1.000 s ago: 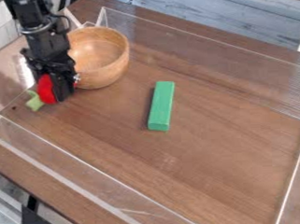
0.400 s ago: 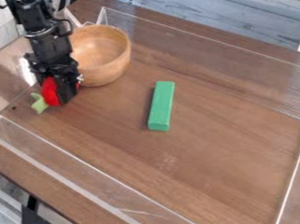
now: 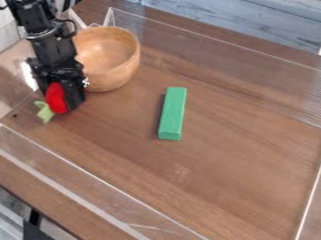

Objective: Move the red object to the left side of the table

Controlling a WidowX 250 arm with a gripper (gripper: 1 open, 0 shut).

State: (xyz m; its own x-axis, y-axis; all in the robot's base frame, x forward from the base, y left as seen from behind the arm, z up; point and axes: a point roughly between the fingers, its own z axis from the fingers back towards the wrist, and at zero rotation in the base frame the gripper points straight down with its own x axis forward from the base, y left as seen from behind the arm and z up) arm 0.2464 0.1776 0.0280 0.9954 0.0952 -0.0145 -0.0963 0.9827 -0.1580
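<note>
The red object (image 3: 50, 97), a small bright red ball with a light green leafy stub (image 3: 43, 111), sits low at the left end of the table (image 3: 219, 179), just in front of the wooden bowl. My gripper (image 3: 58, 94) points straight down over it. Its black fingers (image 3: 68, 90) stand close on either side of the red ball, and I see no gap between them and it. The ball looks to be down at the tabletop.
A round wooden bowl (image 3: 105, 57) stands right behind and to the right of the gripper. A long green rectangular block (image 3: 172, 112) lies near the table's middle. A clear plastic rim (image 3: 72, 186) runs around the table edges.
The gripper and the red object have moved slightly right and toward the front, still beside the bowl; the fingers look the same around the ball.
</note>
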